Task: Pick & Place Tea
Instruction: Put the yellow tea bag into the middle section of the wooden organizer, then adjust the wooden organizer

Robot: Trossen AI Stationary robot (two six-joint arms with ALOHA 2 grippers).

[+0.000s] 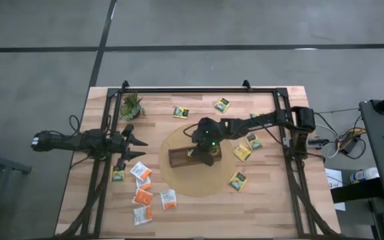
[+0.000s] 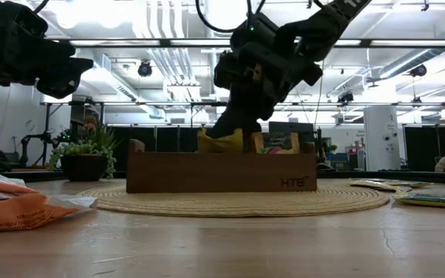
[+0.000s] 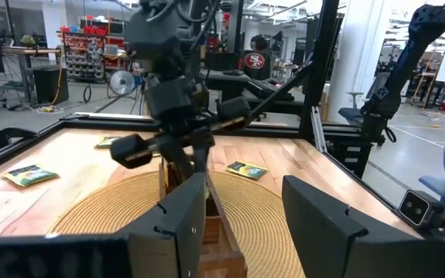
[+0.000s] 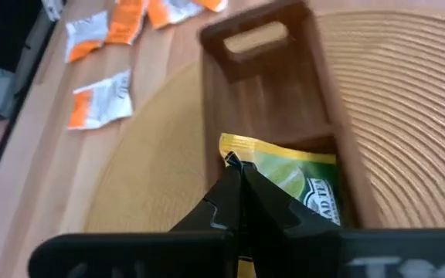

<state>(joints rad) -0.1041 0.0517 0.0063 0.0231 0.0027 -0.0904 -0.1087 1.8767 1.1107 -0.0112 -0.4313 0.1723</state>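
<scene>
While left claw (image 1: 139, 147) gapes idle, right claw (image 4: 238, 174) clenched on yellow-green tea sachet (image 4: 300, 181) over wooden tray (image 4: 273, 85).

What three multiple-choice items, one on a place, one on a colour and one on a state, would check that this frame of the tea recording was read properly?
1. Where is the right gripper?
A. over the wooden tray on the round woven mat
B. beside the potted plant
C. off the table

2. What colour is the sachet at the right gripper's tips?
A. orange
B. plain white
C. yellow and green

3. How does the left gripper stand?
A. shut on a sachet
B. open, holding nothing
C. shut inside the tray

Answers:
1 A: the high view shows it above the tray on the mat.
2 C: the right wrist view shows a yellow edge and green face.
3 B: the left wrist view shows its fingers apart with nothing between them.
</scene>
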